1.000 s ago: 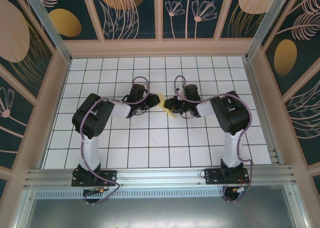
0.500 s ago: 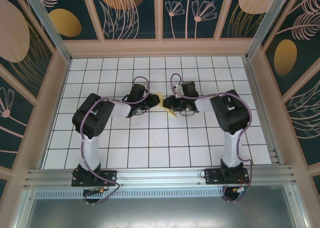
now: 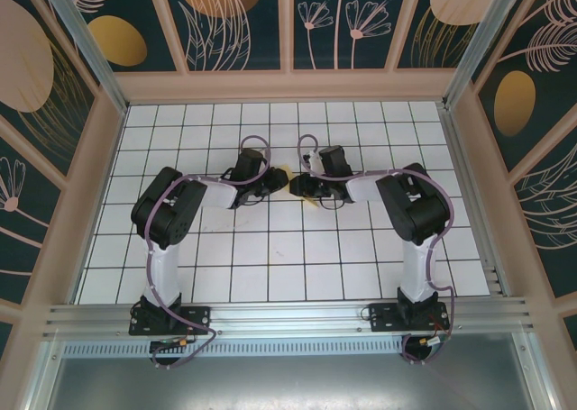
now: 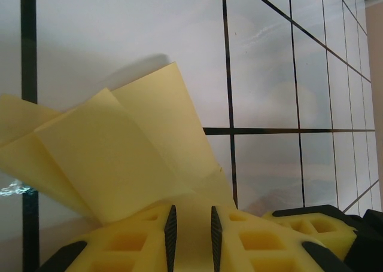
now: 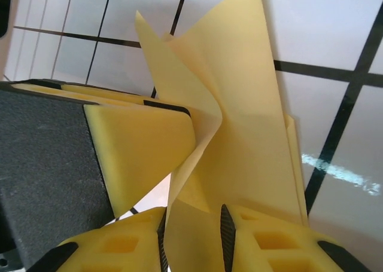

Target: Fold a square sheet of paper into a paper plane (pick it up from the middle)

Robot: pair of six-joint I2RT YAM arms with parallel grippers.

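The pale yellow sheet of paper (image 4: 119, 158), creased into several overlapping flaps, is held just above the white tiles between both grippers. In the top view a small piece of the paper (image 3: 282, 170) shows where the two grippers meet at mid table. My left gripper (image 4: 191, 236) is shut on one end, with paper filling the narrow gap between its pads. My right gripper (image 5: 192, 242) has the other end between its pads, paper spanning the gap, and the flaps (image 5: 239, 92) fan out beyond. The left gripper's yellow finger (image 5: 137, 152) sits close beside that fold.
The white grid-tiled table (image 3: 270, 266) is walled by a pale frame (image 3: 288, 86) at the back and sides. The arm bases (image 3: 167, 315) stand on the aluminium rail at the near edge. Both forearms angle inward toward the middle.
The right gripper has turned a little, almost on the spot. The yellow tail that hung below it still shows from above. The left arm has barely moved.
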